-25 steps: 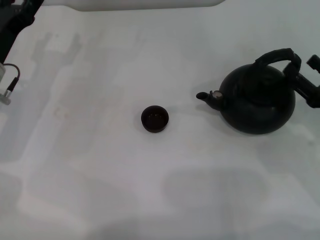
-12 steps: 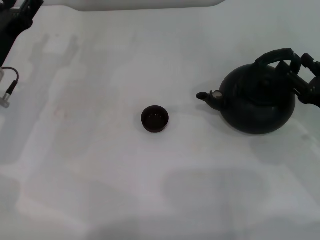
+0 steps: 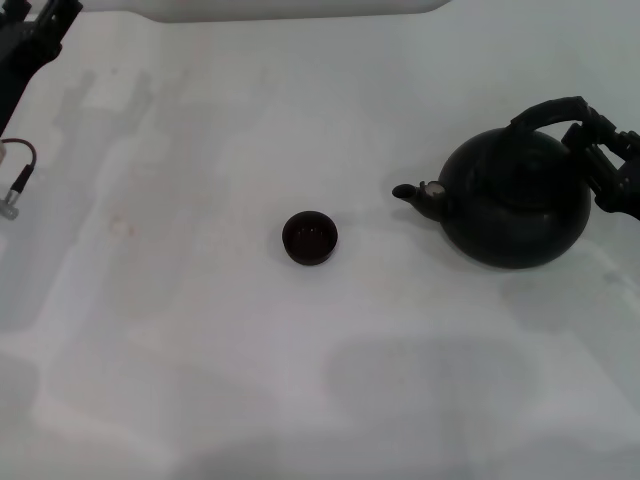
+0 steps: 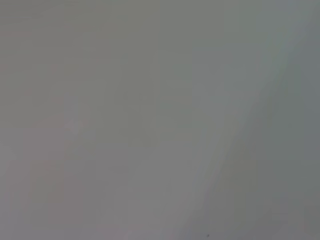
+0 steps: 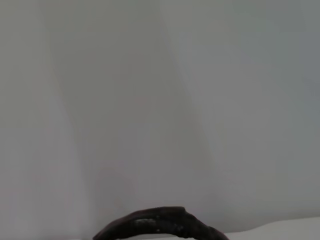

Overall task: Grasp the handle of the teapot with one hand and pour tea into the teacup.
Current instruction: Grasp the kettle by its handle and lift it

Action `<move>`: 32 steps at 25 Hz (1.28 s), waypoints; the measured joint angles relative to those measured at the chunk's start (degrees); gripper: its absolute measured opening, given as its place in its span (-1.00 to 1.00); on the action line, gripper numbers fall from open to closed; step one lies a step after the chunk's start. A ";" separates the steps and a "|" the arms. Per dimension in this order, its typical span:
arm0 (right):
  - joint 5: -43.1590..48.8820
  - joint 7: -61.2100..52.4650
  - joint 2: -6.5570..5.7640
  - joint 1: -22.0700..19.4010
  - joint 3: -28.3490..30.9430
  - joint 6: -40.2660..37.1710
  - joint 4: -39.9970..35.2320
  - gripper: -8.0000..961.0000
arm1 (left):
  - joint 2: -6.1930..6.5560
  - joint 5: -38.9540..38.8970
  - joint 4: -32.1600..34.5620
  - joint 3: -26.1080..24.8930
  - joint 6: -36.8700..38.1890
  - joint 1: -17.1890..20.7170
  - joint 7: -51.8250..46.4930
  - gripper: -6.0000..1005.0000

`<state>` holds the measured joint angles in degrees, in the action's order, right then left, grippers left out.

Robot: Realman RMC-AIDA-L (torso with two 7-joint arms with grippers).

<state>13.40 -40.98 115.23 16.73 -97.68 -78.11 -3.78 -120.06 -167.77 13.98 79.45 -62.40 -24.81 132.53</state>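
Note:
The matte-black teapot [image 3: 515, 200] stands at the right of the white table, with its short spout [image 3: 410, 193] pointing left toward the teacup. Its arched black handle [image 3: 548, 110] rises over the top and also shows in the right wrist view [image 5: 160, 222]. The tiny dark teacup [image 3: 310, 237] sits near the table's middle, well apart from the pot. My right gripper [image 3: 606, 155] is at the right edge, closing, its fingers straddling the handle's right end. My left gripper [image 3: 30, 40] is parked at the far left corner. The left wrist view shows only bare table.
A cable with a grey plug [image 3: 14, 185] hangs at the left edge. A white object [image 3: 290, 8] lies along the table's far edge. The white table [image 3: 300, 380] stretches between cup and front edge.
My right gripper has started closing on the right end of the handle. The left arm has stayed parked at the corner. Teapot and teacup have not moved.

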 joint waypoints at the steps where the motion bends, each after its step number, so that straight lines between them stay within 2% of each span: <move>1: 0.03 0.21 0.00 -0.01 0.00 -0.10 0.00 0.04 | 0.00 0.00 -0.01 0.00 0.00 0.01 -0.07 0.72; 4: 0.06 0.75 0.00 -0.03 0.02 -0.26 0.00 -0.25 | 0.00 -0.01 -0.01 -0.01 0.00 0.02 -0.08 0.72; 13: 0.09 1.52 0.00 -0.05 0.08 -1.35 -0.04 -0.59 | 0.01 -0.01 -0.01 -0.01 0.00 0.03 -0.08 0.72; 24: 0.14 5.62 0.08 1.39 -1.04 -2.46 -7.59 -0.62 | 0.13 -0.01 -0.01 0.00 0.16 -0.12 -0.08 0.72; 32: 0.14 17.61 0.22 3.01 -3.04 6.52 -13.75 -0.64 | 0.25 -0.01 0.09 0.00 0.13 -0.36 -0.08 0.72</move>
<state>13.54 -23.37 115.45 19.74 -100.72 -71.60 -17.53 -119.80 -167.78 14.07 79.45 -62.27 -25.17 132.45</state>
